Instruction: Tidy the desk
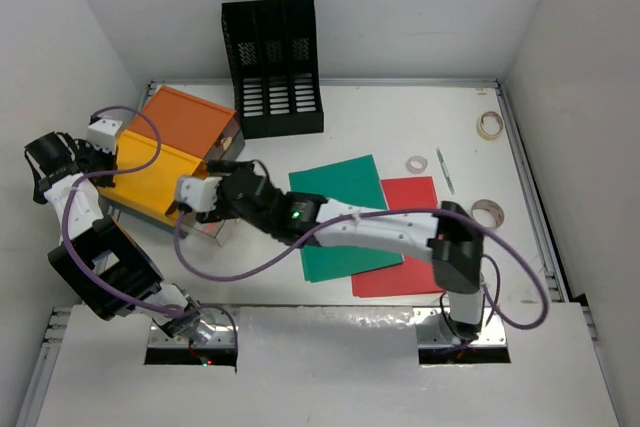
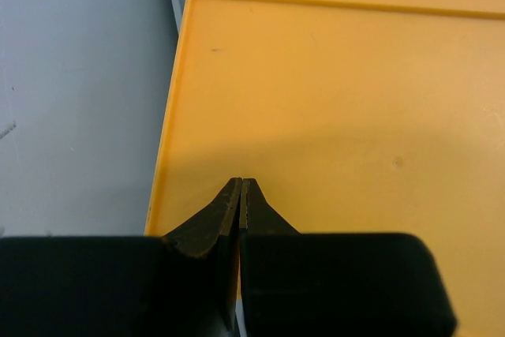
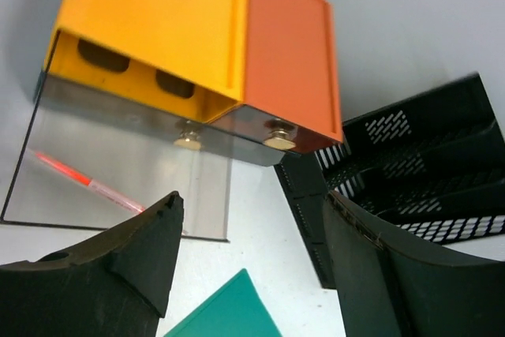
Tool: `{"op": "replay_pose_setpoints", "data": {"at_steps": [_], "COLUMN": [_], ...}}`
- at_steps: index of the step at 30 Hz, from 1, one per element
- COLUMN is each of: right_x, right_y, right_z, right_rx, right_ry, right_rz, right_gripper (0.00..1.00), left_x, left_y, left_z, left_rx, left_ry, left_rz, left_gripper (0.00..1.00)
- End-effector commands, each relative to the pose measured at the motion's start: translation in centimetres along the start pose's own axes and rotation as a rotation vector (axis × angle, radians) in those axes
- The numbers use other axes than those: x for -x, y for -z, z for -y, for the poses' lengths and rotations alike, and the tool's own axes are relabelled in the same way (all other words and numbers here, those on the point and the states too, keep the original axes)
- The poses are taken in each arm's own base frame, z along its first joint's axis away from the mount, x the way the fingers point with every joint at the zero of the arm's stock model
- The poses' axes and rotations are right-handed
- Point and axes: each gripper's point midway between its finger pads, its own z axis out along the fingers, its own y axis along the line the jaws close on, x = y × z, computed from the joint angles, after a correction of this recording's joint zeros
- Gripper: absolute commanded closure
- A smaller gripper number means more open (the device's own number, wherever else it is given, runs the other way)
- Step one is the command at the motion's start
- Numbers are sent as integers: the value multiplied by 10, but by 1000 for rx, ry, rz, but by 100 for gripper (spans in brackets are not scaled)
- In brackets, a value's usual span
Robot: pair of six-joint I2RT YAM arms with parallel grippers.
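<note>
Right now your left gripper (image 2: 241, 189) is pinched together over the yellow top of the drawer box (image 2: 331, 100), while your right gripper (image 3: 252, 199) is spread apart, facing its front.

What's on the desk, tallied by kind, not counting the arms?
Tape rolls: 3
Sheets: 2 (green sheet, red sheet)
Pens: 2 (loose pen, red pen in the clear drawer)
Storage: 2 (black file rack, drawer box)
Total: 9
</note>
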Motion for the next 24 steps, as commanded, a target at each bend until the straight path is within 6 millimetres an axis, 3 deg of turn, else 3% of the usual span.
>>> {"op": "replay_pose_setpoints", "data": {"at_steps": [1, 5, 6, 7, 8, 9, 11, 12, 14, 15, 17, 18, 19, 20, 24], "right_x": [13, -19, -44, -51, -66, -102, -144, -185, -218, -249, -280, -309, -336, -359, -435], "right_y": [27, 54, 57, 71, 77, 86, 111, 127, 151, 165, 177, 190, 192, 204, 223], "right_z": [46, 72, 85, 105, 110, 138, 162, 185, 203, 216, 220, 230, 222, 228, 209], "right_rx": [-47, -68, -90, -115, -92, -153, -227, -307, -344, -380, -385, -439, -443, -483, -533], "right_ry": [-233, -367, -446, -497, -547, -648, -779, -835, -914, -989, -1036, -1059, -1093, -1127, -1214], "right_rz": [110, 80, 38, 41, 18, -34, -97, -158, -198, -223, -264, -314, -394, -437, -620], "right_gripper": [30, 26, 24, 23, 22, 22, 20, 18, 12, 11, 10, 10, 13, 15, 35], "left_x": [-25, -23, -24, -23, -22, -22, -21, -20, -20, -20, -18, -19, -19, -18, -19], "left_y": [-11, -12, -13, -13, -14, -15, -15, -15, -15, -15, -14, -15, -15, -15, -15], "left_z": [21, 20, 20, 19, 19, 19, 19, 18, 18, 18, 18, 19, 20, 20, 17], "left_rx": [-74, -67, -65, -64, -62, -62, -59, -57, -55, -52, -50, -54, -54, -51, -39], "left_ry": [54, 56, 62, 64, 63, 72, 81, 84, 98, 104, 110, 110, 107, 105, 95], "left_rz": [-51, -37, -35, -30, -26, -24, -18, -17, -15, -15, -8, -8, -7, -4, -9], "left_gripper": [100, 100, 100, 100, 100, 100, 100, 100, 100, 100, 100, 100, 100, 100, 100]}}
